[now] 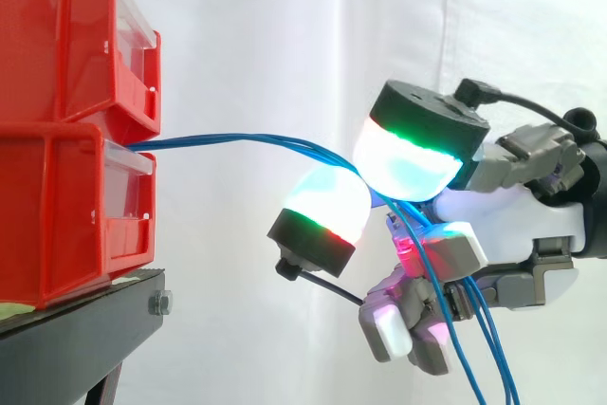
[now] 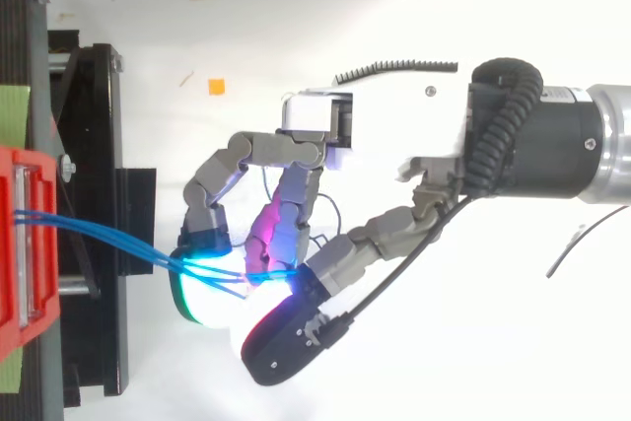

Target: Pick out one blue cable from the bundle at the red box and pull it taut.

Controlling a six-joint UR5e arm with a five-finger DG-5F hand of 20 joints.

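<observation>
Blue cables (image 1: 237,138): several strands leave lower red bin (image 1: 66,225) at left and run right, slightly bowed, into hand (image 1: 517,211). Glowing fingertips (image 1: 408,163) curled, pinching strands together; loose ends hang below. Step, as judged: grasp made, more than one strand caught. Next move: isolate single strand, draw right until straight. Bins on black stand (image 1: 85,329). No writing legible.

The upper red plastic bin (image 1: 57,35) sits stacked on the lower red plastic bin (image 1: 47,215), far left, both on the black metal stand (image 1: 76,339). From the lower bin's front, thin blue cables (image 1: 228,138) run right through open air to the robot hand (image 1: 522,215), well apart from the bins. There they're nipped between fingertip pads (image 1: 408,163), then hang below the hand. The white cloth curtain (image 1: 266,26) is behind it all.
</observation>
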